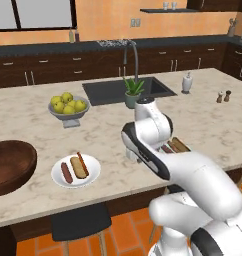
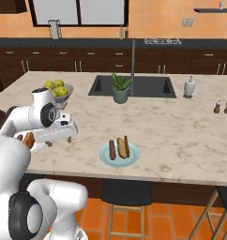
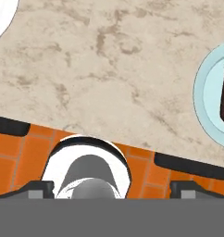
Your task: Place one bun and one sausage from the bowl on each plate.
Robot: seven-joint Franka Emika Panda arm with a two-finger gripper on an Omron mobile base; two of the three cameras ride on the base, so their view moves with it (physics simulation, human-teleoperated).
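Plates on the marble worktop (image 1: 108,135) each carried a bun and a sausage.
The round white plate (image 1: 75,171) sat just beside the deep dark brown wooden bowl (image 1: 10,165); the pale blue plate (image 2: 118,154) lay apart. End effector's spread was wide.

Open desk (image 1: 108,135): frame centre, between white plate (image 1: 76,171) lower left and blue plate (image 2: 118,153). Obstacles: fruit bowl (image 1: 68,107) upper left, plant (image 1: 133,92) centre, wooden bowl (image 1: 10,165) left edge.

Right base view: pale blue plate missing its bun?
No. The pale blue plate holds a bun beside a sausage.
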